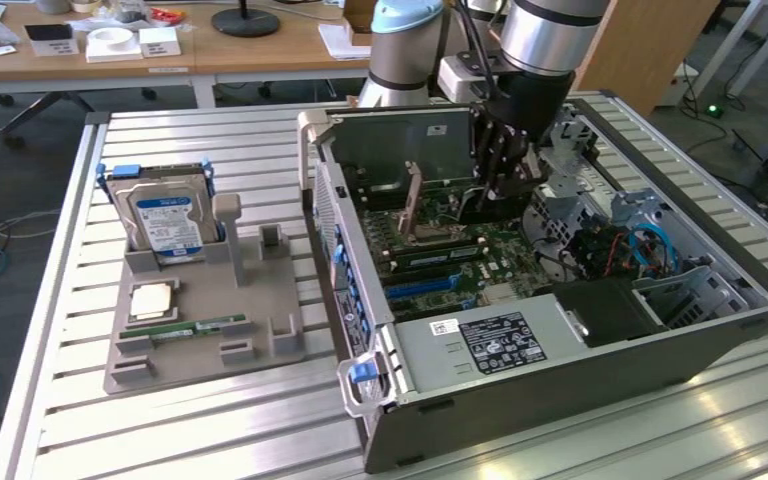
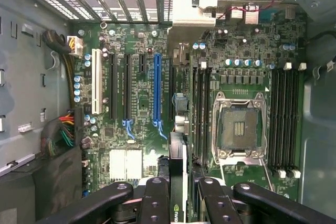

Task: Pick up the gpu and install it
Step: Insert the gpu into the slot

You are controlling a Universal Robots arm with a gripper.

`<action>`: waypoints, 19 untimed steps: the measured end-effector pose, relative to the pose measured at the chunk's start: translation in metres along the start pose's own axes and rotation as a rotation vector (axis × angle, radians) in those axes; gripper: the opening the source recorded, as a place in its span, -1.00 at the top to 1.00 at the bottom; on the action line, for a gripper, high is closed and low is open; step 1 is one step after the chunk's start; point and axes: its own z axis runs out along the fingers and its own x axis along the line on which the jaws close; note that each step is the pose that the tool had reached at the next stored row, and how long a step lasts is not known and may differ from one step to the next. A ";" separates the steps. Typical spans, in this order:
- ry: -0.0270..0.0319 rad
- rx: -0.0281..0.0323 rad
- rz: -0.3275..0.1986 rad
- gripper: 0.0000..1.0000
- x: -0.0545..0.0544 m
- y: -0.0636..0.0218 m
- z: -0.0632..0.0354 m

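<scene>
Motherboard [image 2: 142,93] green, speckled with silver and blue-topped capacitors. One long slot [image 2: 157,87] bright blue, neighbouring slots black, one slot [image 2: 96,81] white. Gripper [image 2: 178,198] matte black. The gpu [image 2: 177,156] between its fingers is black with a pale edge and a small green logo (too small to read). Wire bundle [image 2: 65,129] red, yellow, orange and black. Case [image 1: 558,400] dark grey with a blue latch [image 1: 361,375]. Sticker [image 1: 491,340] black with white print. Hard drive [image 1: 167,222] silver with a blue label. Holder [image 1: 197,355] plain grey. RAM stick [image 1: 197,328] green. Table [image 1: 64,300] silver with parallel ribs.
</scene>
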 end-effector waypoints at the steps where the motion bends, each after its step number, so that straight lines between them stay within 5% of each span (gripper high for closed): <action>1: -0.0001 0.0000 0.000 0.48 0.000 0.0001 0.0000; 19: 0.0003 0.0027 -0.023 0.48 0.004 0.0035 0.0053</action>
